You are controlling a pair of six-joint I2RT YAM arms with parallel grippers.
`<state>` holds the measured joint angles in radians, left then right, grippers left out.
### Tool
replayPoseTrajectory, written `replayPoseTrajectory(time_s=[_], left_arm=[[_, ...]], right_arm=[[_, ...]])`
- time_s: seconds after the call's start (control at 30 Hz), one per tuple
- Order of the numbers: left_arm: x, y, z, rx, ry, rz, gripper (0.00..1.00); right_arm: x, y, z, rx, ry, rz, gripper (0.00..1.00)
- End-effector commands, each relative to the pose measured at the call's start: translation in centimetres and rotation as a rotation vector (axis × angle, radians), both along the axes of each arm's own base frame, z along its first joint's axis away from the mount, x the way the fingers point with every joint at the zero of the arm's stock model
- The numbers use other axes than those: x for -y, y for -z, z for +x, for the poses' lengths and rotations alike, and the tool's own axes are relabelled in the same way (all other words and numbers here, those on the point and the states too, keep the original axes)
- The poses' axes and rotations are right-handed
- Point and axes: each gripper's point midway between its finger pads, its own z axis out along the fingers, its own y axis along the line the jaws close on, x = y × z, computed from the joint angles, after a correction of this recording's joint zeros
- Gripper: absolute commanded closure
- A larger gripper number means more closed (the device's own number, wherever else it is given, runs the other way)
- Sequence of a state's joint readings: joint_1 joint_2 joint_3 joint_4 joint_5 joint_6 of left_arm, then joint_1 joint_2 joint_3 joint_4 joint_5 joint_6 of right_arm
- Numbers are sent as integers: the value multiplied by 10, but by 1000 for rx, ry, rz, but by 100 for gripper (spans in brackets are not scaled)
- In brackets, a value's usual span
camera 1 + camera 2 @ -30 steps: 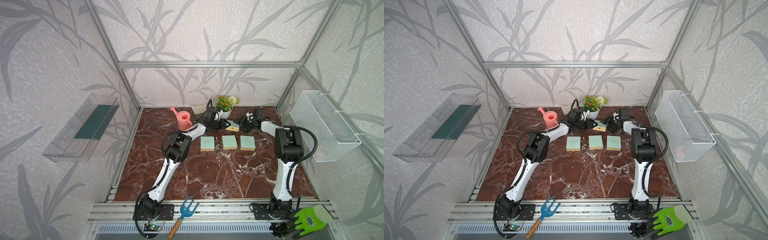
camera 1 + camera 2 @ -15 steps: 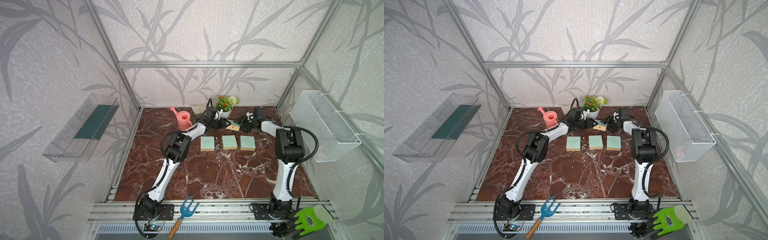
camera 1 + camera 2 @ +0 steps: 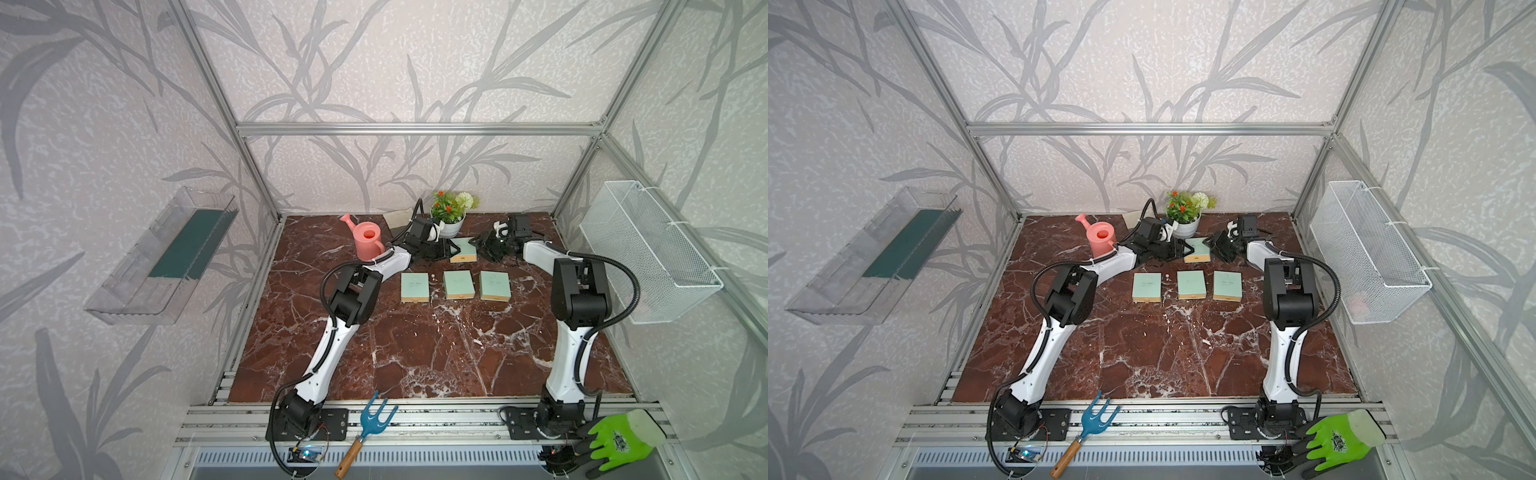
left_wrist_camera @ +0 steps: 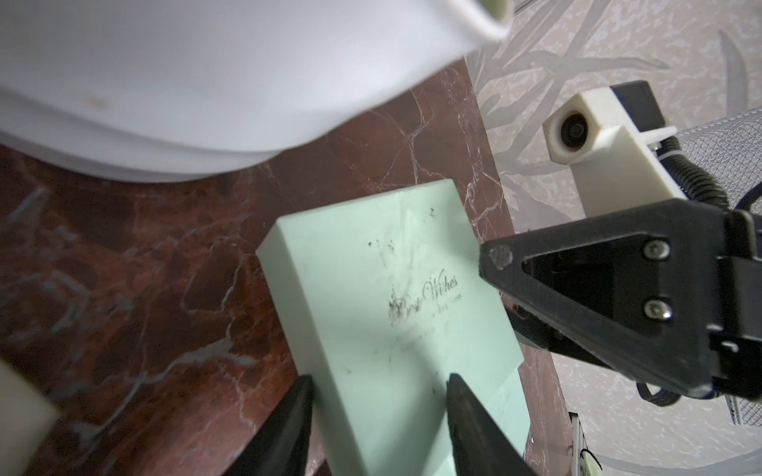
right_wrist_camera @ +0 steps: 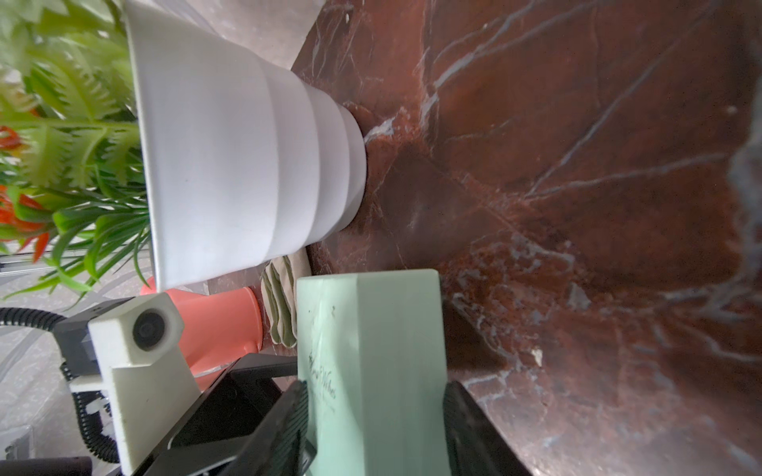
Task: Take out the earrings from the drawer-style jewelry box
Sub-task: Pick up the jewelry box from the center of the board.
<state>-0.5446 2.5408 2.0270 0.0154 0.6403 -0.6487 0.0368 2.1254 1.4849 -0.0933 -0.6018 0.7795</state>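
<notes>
Mint-green jewelry box [image 3: 462, 250], tight in left claw [image 4: 377, 381] and right claw [image 5: 371, 389].

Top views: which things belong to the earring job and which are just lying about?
Job: jewelry box, clamped by left gripper and right gripper; three matching boxes; pale speck, maybe an earring.
Lying about: watering can, potted plant, folded cloth, hand fork, glove, wire basket.

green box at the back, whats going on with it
Both arms are on that green box, which sits by the flower pot. The left gripper clamps one end and the right gripper grips the opposite end. Three more boxes lie in a row nearer the front.
</notes>
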Motion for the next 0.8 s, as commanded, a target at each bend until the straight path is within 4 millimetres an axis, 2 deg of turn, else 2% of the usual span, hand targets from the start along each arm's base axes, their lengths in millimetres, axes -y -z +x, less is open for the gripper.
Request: replayPoseTrajectory(time_s=[0.0, 0.3, 0.57, 0.77], left_arm=[[21, -64, -15, 91, 73, -93, 48], [17, -85, -24, 116, 72, -115, 48], [13, -94, -31, 128, 73, -110, 47], [11, -97, -39, 128, 80, -103, 47]], right_arm=[[-27, -27, -9, 44, -75, 53, 50], [-29, -33, -14, 55, -75, 60, 53], [-35, -42, -19, 70, -82, 62, 59], [-39, -53, -27, 84, -83, 73, 59]])
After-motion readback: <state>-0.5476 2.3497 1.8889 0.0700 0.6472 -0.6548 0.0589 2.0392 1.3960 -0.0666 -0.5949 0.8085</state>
